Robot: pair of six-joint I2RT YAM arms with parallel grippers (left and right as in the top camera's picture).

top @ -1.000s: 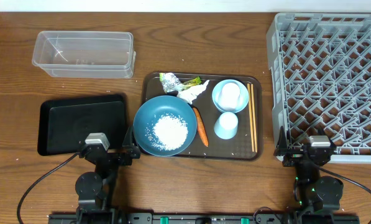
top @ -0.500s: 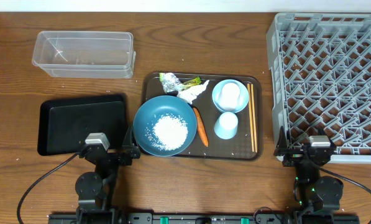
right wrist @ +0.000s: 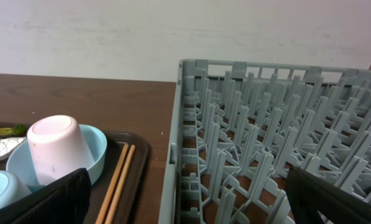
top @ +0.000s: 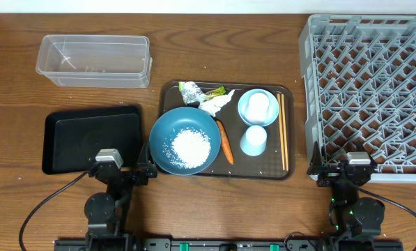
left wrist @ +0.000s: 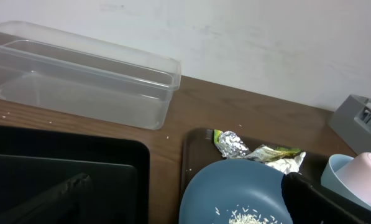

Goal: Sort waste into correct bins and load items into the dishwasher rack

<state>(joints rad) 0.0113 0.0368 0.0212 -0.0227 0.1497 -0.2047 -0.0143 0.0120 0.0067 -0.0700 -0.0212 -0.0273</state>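
chopsticks (top: 283, 132) | long axis front-to-back | carrot (top: 225, 142) | nearly parallel

You see the whole wooden table (top: 12, 84) from straight above in the overhead view, taken from high enough to hold every object at once. Your left wrist camera sits low and close over the black tray (left wrist: 61, 155), facing the back wall (left wrist: 266, 50) across the dark-blue bowl (left wrist: 235, 193) and clear tub (left wrist: 79, 87). Your right wrist camera, equally low, faces the same wall, close beside the grey rack (right wrist: 247, 143) and chopsticks (right wrist: 120, 177). Both wrist views catch the small pale-blue bowl (right wrist: 98, 155) at their inner edges.
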